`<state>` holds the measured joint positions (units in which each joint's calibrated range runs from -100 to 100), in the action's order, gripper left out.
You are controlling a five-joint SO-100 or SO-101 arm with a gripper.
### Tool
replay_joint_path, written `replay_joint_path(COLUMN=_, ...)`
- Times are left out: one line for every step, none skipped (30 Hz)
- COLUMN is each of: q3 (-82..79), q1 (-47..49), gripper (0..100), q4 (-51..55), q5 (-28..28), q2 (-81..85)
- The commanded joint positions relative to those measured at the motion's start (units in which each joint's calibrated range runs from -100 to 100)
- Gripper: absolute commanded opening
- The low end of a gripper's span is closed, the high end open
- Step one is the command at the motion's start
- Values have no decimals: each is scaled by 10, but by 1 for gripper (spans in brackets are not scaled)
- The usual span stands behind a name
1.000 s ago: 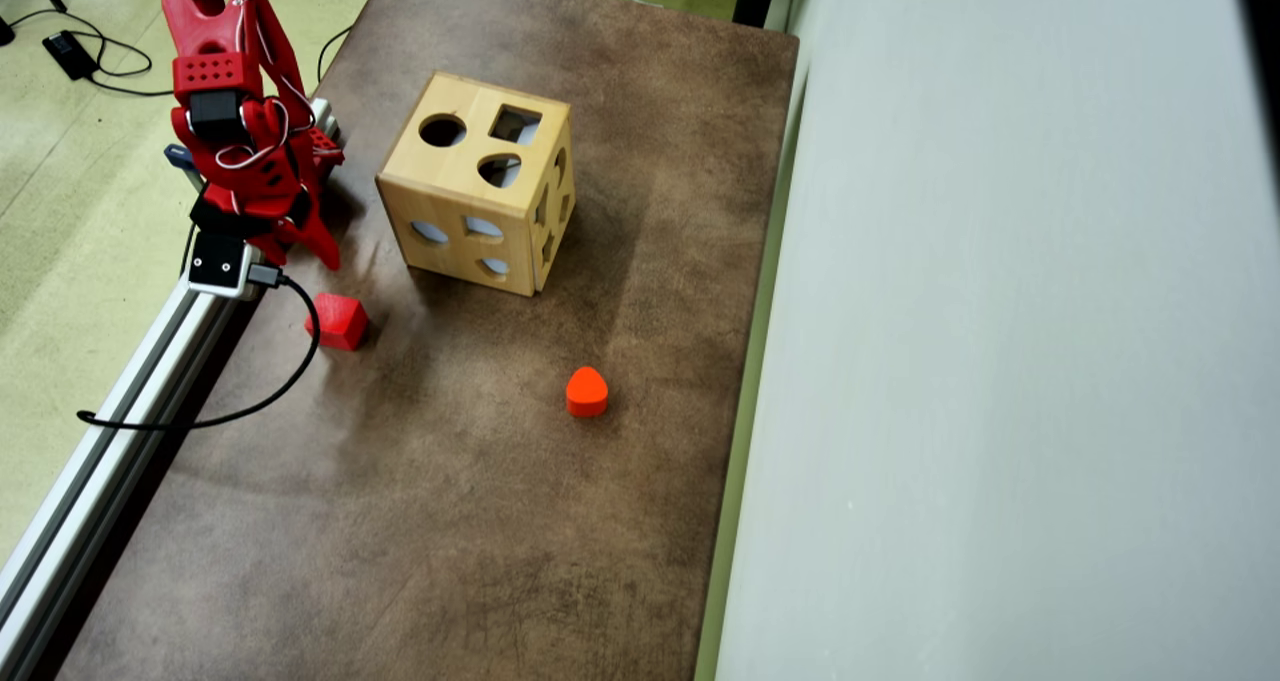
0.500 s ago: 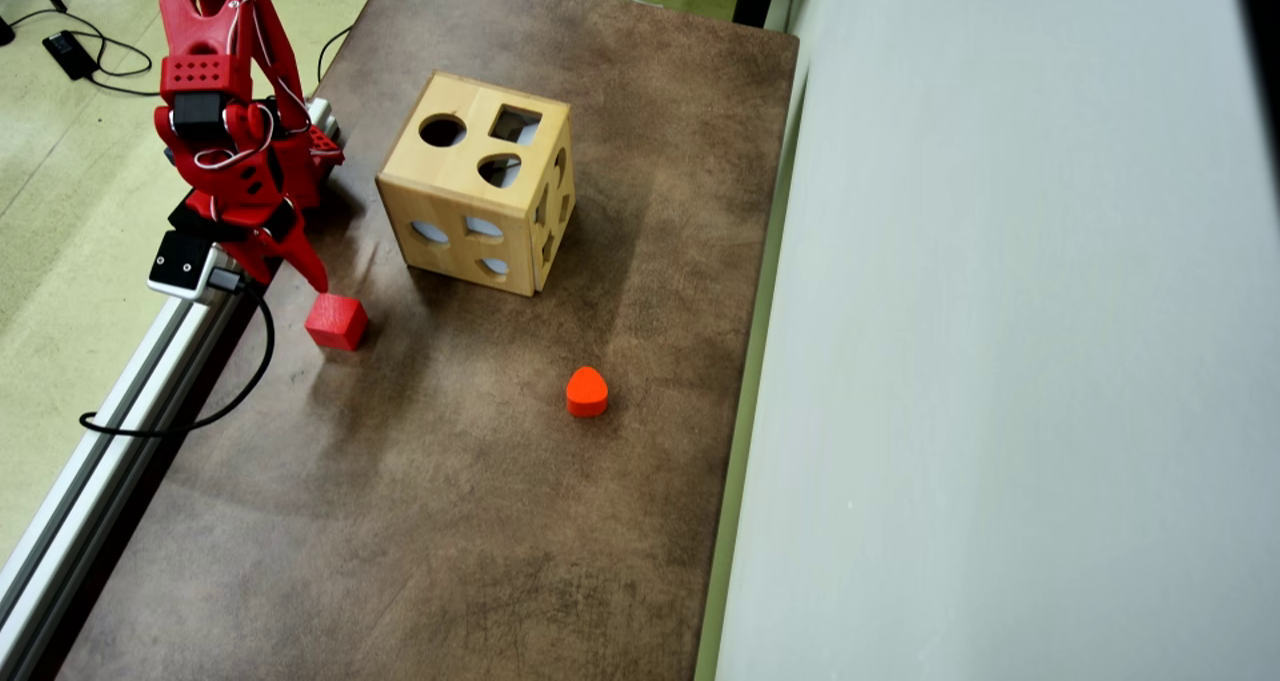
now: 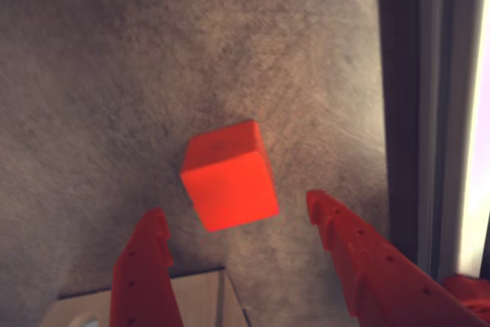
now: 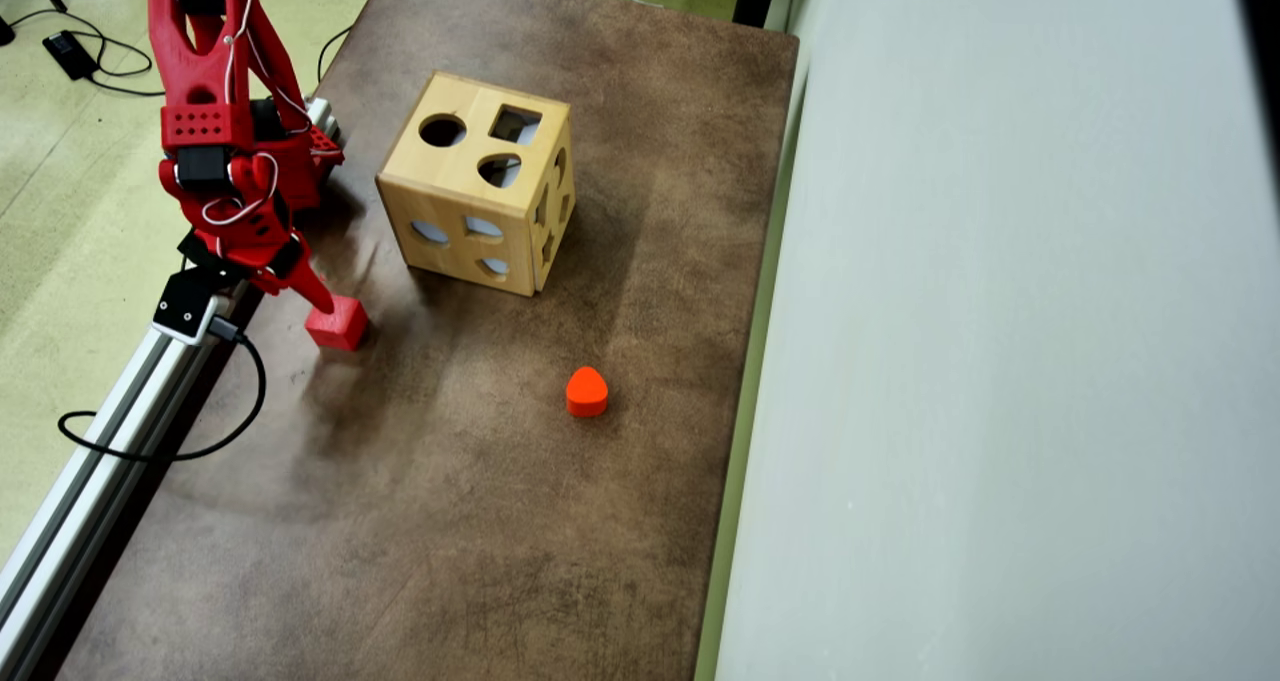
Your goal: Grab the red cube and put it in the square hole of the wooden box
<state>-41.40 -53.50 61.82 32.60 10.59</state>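
Observation:
The red cube lies on the brown table top, near its left edge in the overhead view. My red gripper is open and empty. Its two fingers stand on either side of the cube, with the cube just beyond the tips. In the overhead view the gripper hangs right over the cube. The wooden box stands upright to the right of the arm, its square hole on the top face. A corner of the box shows between my fingers in the wrist view.
An orange-red rounded block lies right of the cube, in front of the box. An aluminium rail and a black cable run along the table's left edge. A pale wall borders the right side.

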Motion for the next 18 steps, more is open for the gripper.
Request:
replay_joint_path(q3=50, q1=17, gripper=29, q4=1, q5=-3, q2=-38)
replay_joint_path(q3=52, q1=19, gripper=29, q4=1, q5=-3, q2=-47)
replay_joint_path(q3=52, q1=19, gripper=29, q4=1, q5=-3, q2=-54)
replay_joint_path(q3=52, q1=20, gripper=29, q4=1, q5=-3, q2=-58)
replay_joint_path(q3=52, q1=22, gripper=29, q4=1, q5=-3, q2=-60)
replay_joint_path(q3=51, q1=28, gripper=29, q4=1, q5=-3, q2=-62)
replay_joint_path(q3=51, q1=34, gripper=29, q4=1, q5=-2, q2=-63)
replay_joint_path(q3=51, q1=39, gripper=29, q4=1, q5=-2, q2=-63)
replay_joint_path(q3=50, q1=44, gripper=29, q4=1, q5=-2, q2=-63)
replay_joint_path(q3=49, q1=49, gripper=29, q4=1, q5=-2, q2=-63)
replay_joint_path(q3=47, q1=54, gripper=29, q4=1, q5=0, q2=-64)
replay_joint_path(q3=45, q1=57, gripper=29, q4=1, q5=1, q2=-64)
replay_joint_path(q3=45, q1=59, gripper=29, q4=1, q5=1, q2=-64)
replay_joint_path(q3=44, q1=61, gripper=29, q4=1, q5=2, q2=-64)
replay_joint_path(q3=44, q1=65, gripper=29, q4=1, q5=2, q2=-64)
replay_joint_path(q3=43, q1=66, gripper=29, q4=1, q5=3, q2=-64)
replay_joint_path(q3=43, q1=68, gripper=29, q4=2, q5=6, q2=-64)
replay_joint_path(q3=42, q1=68, gripper=29, q4=3, q5=12, q2=-64)
